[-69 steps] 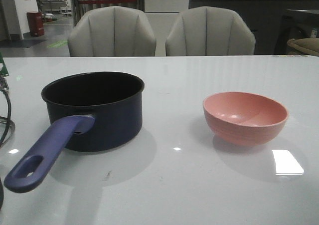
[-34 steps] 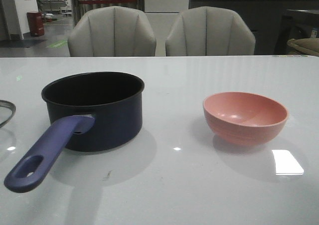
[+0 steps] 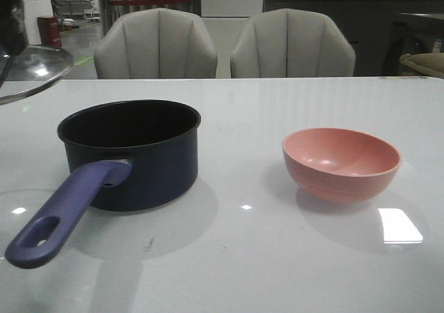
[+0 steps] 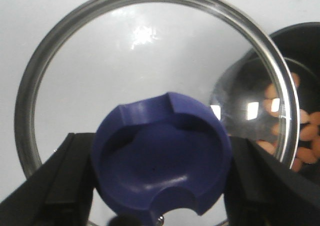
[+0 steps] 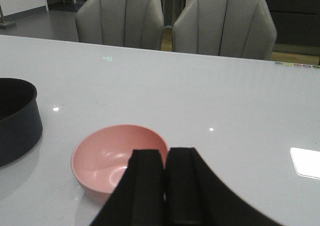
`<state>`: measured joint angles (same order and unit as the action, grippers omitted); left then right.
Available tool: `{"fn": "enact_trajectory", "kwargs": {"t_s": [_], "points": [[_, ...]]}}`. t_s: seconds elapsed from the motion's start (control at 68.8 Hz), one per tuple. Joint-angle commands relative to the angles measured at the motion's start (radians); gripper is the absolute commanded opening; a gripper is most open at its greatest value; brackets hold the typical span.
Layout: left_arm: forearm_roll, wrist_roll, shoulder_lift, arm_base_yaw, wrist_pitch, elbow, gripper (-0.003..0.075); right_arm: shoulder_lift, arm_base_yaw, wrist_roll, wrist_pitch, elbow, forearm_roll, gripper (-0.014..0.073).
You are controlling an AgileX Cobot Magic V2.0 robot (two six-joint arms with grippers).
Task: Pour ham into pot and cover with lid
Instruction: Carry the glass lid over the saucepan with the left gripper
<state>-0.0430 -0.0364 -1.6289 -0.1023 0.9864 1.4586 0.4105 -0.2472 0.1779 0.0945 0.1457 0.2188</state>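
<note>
The dark navy pot (image 3: 130, 153) stands on the table at the left, its purple-blue handle (image 3: 66, 212) pointing toward me. The left wrist view shows its rim (image 4: 300, 35) with orange-pink ham chunks (image 4: 300, 131) inside. My left gripper (image 4: 161, 176) is shut on the dark blue knob (image 4: 161, 158) of the glass lid (image 4: 150, 50). In the front view the lid (image 3: 31, 70) hangs in the air, tilted, above and left of the pot. My right gripper (image 5: 165, 158) is shut and empty, just this side of the pink bowl (image 5: 117, 156).
The pink bowl (image 3: 341, 162) sits at the right of the white table (image 3: 277, 257) and looks empty. Two grey chairs (image 3: 156, 44) stand behind the table's far edge. A bright light reflection (image 3: 400, 225) lies right of the bowl.
The lid has risen from table level at the left edge to well above the table, up and left of the pot. The pot and bowl have not moved.
</note>
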Motion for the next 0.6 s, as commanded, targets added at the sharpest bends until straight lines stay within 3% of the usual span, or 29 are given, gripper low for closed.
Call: {"fn": "enact_trajectory", "kwargs": {"t_s": [0.0, 0.291, 0.582], "points": [[-0.012, 0.001, 0.052, -0.085, -0.031, 0.059, 0.0239, 0.003, -0.001, 0.008, 0.088, 0.028, 0.002, 0.0139], [-0.012, 0.001, -0.015, -0.252, -0.062, 0.076, 0.0239, 0.003, -0.001, 0.008, 0.088, 0.028, 0.002, 0.0139], [-0.009, 0.001, -0.112, -0.313, 0.001, 0.179, 0.0239, 0.003, -0.001, 0.008, 0.088, 0.028, 0.002, 0.0139]]}}
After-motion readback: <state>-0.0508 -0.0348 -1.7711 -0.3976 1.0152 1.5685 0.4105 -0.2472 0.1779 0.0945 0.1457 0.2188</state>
